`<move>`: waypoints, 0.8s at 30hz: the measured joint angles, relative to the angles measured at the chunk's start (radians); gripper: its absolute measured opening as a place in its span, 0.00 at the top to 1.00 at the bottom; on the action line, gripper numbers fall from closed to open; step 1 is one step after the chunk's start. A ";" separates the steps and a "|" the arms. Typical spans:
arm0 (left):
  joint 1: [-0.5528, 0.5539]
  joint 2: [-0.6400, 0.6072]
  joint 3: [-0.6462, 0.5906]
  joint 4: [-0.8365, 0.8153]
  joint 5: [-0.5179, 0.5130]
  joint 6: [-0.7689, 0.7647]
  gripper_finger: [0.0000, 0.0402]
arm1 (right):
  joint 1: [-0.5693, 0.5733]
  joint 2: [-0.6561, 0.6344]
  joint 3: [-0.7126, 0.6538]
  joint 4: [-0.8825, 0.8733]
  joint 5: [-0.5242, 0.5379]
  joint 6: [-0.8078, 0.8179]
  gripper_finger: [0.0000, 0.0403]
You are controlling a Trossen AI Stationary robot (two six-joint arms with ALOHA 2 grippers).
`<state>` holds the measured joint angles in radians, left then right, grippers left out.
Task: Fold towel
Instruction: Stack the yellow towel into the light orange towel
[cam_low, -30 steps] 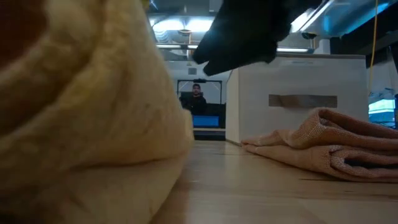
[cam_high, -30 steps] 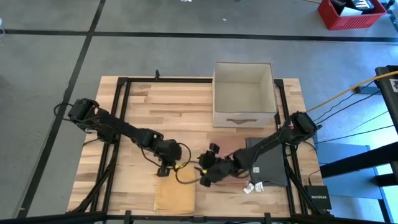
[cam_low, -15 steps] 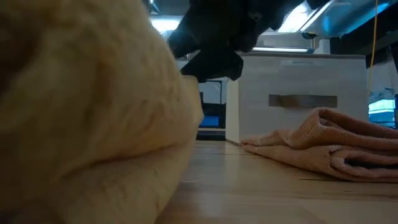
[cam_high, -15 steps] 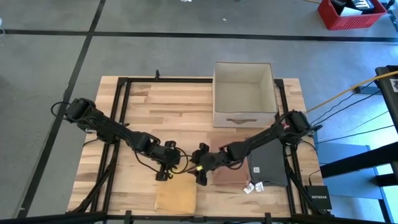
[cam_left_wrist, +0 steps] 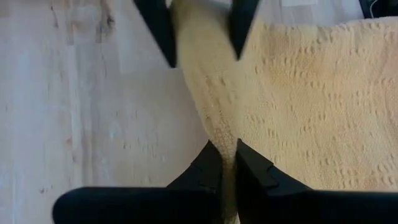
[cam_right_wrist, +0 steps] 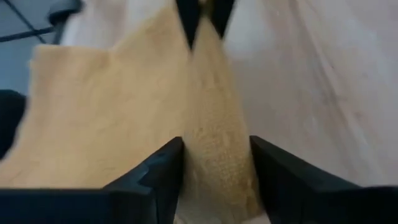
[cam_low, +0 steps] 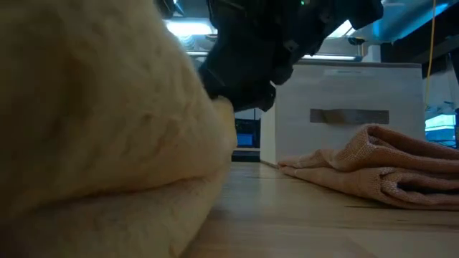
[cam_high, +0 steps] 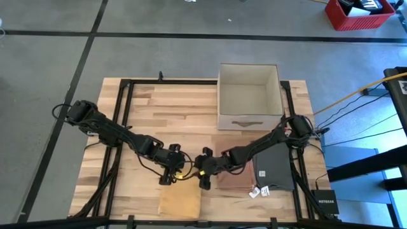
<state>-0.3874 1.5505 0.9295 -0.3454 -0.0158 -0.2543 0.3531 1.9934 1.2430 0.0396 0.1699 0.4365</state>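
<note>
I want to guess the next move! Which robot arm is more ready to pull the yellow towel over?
Probably the left. Its left gripper is pinched shut on the yellow towel; the right gripper only straddles the fold.

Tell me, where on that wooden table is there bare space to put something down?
Bare wood lies left of the white open box and across the table's far-left part. It is crowded near the front: both grippers' fingers meet over the yellow folded towel, beside the brown cloth and grey folded cloth.

Even overhead light — blurred foreground
</note>
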 joint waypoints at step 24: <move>-0.021 0.000 0.000 0.013 0.000 -0.004 0.96 | -0.075 0.055 0.024 -0.008 -0.263 -0.033 0.33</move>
<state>-0.4084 1.5501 0.9295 -0.3324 -0.0154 -0.2584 0.2777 2.0487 1.2670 0.0313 -0.0926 0.4032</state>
